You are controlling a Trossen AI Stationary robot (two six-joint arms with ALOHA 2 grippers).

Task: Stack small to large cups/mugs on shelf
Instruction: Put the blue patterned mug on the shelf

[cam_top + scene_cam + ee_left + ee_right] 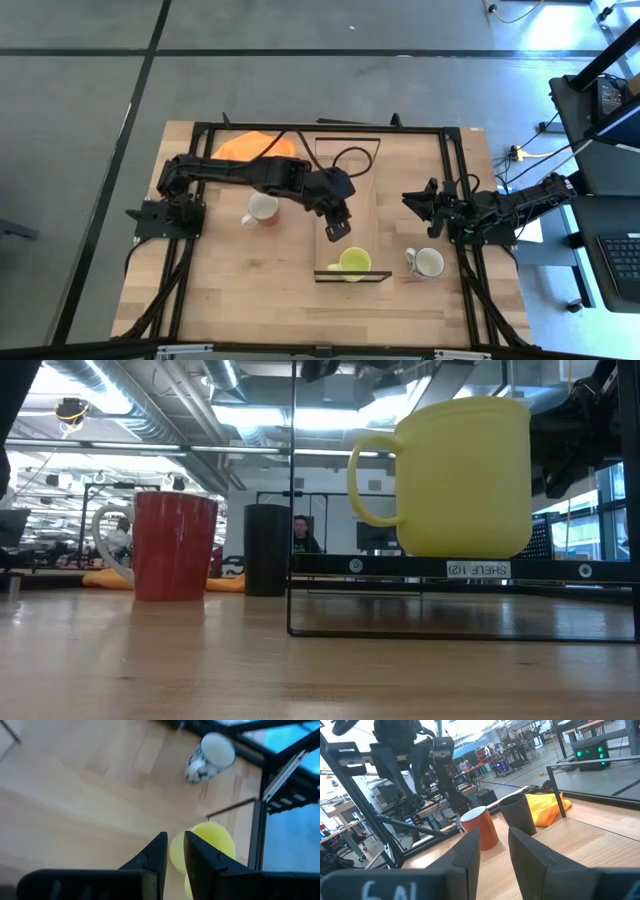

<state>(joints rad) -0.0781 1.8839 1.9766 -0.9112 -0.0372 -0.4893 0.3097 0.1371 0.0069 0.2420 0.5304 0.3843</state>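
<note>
A yellow-green ceramic mug [462, 475] fills the foreground of the low view, standing upright on the near end of the long, narrow light-wood shelf [460, 568] with its thin dark frame, handle turned toward the red mug. From above, the same mug [353, 261] sits at the shelf's [347, 190] front end, just behind the dark frame bar.

The large light-wood tabletop [250, 290] carries everything else. The left arm reaches across it from the left, its gripper [335, 229] hanging over the middle of the shelf, just behind the yellow-green mug and apart from it. In the left wrist view its two dark fingers [156, 854] stand close together with only a thin gap — nothing between them — and the mug [202, 845] lies just past their tips. The right arm waits at the table's right edge; its gripper [415, 202] is released, the fingers [465, 855] parted on empty air.

A crumpled orange cloth [252, 146] lies at the far left corner of the table. A tall black cup [267, 549] stands at the back, beside the cloth in the right wrist view [516, 813]. A white mug with a reddish-brown outside [262, 209] stands on the tabletop left of the shelf; a white patterned mug [427, 262] stands on the tabletop right of the shelf's front end — both well apart from the grippers. A person [300, 536] shows far off in the room.
</note>
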